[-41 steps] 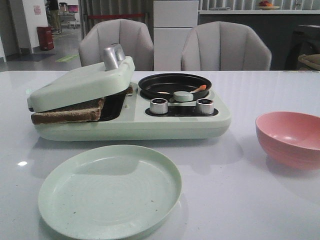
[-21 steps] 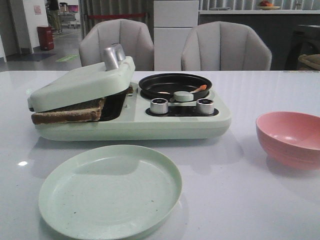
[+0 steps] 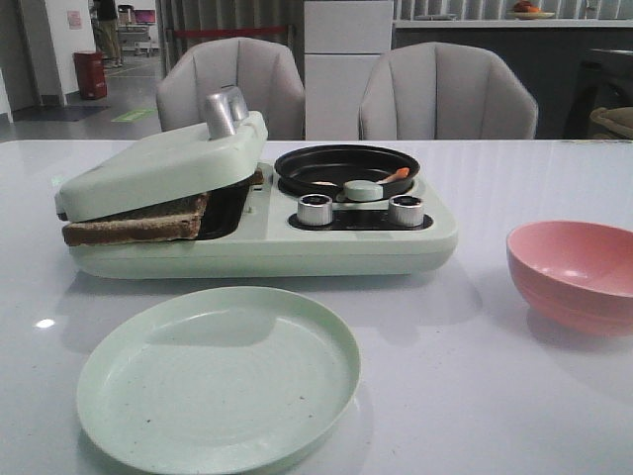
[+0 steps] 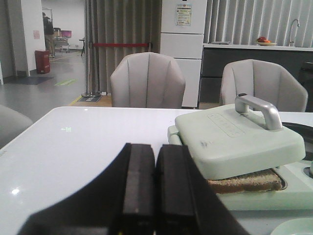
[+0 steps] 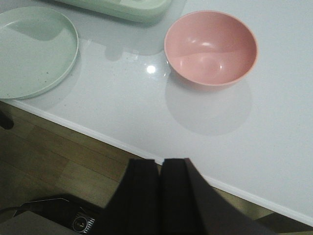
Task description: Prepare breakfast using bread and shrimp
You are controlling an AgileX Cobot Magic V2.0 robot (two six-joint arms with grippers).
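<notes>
The bread point(image 3: 134, 223) lies in the pale green breakfast maker point(image 3: 267, 242), its brown crust sticking out under the half-closed lid point(image 3: 163, 163); it also shows in the left wrist view point(image 4: 244, 181). The shrimp point(image 3: 394, 176) is a small orange piece in the black pan point(image 3: 346, 166). My left gripper point(image 4: 156, 156) is shut and empty, off to the left of the maker. My right gripper point(image 5: 161, 169) is shut and empty, above the table's front edge, short of the pink bowl point(image 5: 210, 46). Neither gripper shows in the front view.
A pale green plate point(image 3: 218, 376) lies in front of the maker, also in the right wrist view point(image 5: 34, 49). The pink bowl point(image 3: 574, 272) stands at the right. Two silver knobs point(image 3: 315, 210) sit on the maker. Grey chairs point(image 3: 445, 94) stand behind the table.
</notes>
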